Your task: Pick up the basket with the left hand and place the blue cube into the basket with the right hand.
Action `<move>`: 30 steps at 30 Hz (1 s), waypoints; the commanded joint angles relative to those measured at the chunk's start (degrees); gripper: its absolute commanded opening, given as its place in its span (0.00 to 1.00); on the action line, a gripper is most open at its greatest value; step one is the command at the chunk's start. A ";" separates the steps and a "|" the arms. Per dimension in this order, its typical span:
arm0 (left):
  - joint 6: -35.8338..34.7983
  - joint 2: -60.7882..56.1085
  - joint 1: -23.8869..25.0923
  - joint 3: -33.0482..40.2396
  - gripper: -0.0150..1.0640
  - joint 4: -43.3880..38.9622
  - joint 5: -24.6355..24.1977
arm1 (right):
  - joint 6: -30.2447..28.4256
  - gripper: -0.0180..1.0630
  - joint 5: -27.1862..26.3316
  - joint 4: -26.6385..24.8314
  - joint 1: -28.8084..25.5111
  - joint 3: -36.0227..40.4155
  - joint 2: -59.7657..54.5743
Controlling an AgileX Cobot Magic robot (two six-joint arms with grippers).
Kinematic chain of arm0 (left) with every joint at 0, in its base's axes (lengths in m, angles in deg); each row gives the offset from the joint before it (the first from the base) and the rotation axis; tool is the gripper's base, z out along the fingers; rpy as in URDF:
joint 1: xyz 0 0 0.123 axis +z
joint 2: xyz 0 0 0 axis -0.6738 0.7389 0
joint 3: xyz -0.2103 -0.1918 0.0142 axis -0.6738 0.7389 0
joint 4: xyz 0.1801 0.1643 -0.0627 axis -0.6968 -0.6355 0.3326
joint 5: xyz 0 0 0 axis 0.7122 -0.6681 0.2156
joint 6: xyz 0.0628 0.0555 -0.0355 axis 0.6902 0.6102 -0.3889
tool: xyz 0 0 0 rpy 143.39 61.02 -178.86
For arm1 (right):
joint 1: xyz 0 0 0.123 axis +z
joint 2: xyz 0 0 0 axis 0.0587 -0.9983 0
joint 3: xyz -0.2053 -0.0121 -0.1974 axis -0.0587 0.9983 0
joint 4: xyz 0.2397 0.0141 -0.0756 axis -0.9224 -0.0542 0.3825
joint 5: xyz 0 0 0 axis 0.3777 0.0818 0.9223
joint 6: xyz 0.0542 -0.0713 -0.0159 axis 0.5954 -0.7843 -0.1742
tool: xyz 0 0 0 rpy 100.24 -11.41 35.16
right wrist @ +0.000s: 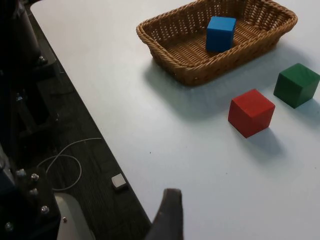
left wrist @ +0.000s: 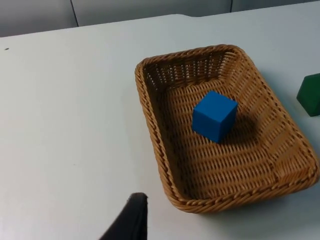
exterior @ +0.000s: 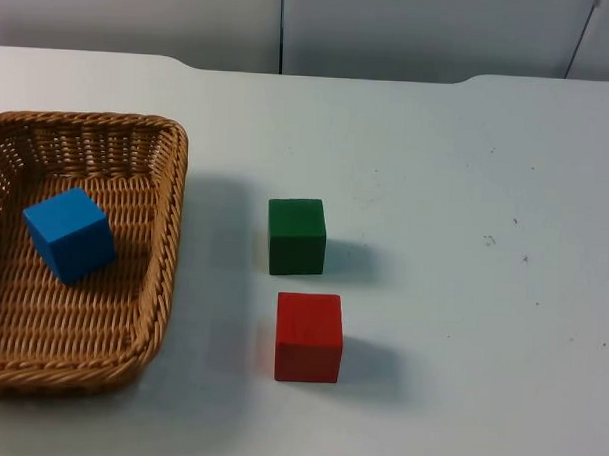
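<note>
1. The white table top [exterior: 456, 173] is running back to a grey partition wall [exterior: 281, 27], and it is carrying every item listed below.
2. The brown woven wicker basket [exterior: 169, 243] is resting flat on the table at the left arm's side. Its long axis is running front to back in the top view. Nothing is gripping its rim.
3. The blue cube [exterior: 70, 234] is sitting inside the basket on the woven floor, turned slightly askew and clear of the walls. Judged from this, the placing step is already complete.
4. The green cube [exterior: 296, 237] is standing on the table just beside the basket's right wall. The red cube [exterior: 309, 337] is standing near it, on the near side, and the two are not touching.
5. The left gripper [left wrist: 131, 220] is hanging above bare table off one long side of the basket, near an end corner. It is the nearer arm, and the rim is lying just beyond its fingertip. Whether its fingers are spread or closed cannot be told.
6. The right gripper [right wrist: 167, 215] is waiting over the table's edge, well apart from the basket, with the red cube lying between. Its finger state cannot be told either.
</note>
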 commanded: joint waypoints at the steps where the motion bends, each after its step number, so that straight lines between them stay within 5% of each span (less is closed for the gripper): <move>1: -0.60 -0.27 -0.17 0.37 0.99 1.59 0.70 | -0.39 0.72 -0.73 -0.32 0.10 0.44 0.23; 9: -8.46 -0.27 -0.17 0.44 0.99 -3.41 1.02 | -0.39 0.72 -0.73 -0.32 0.10 0.44 0.23; 30: -7.64 -0.27 -0.17 0.44 0.99 -5.28 1.02 | -0.39 0.72 -0.73 -0.32 0.10 0.44 0.23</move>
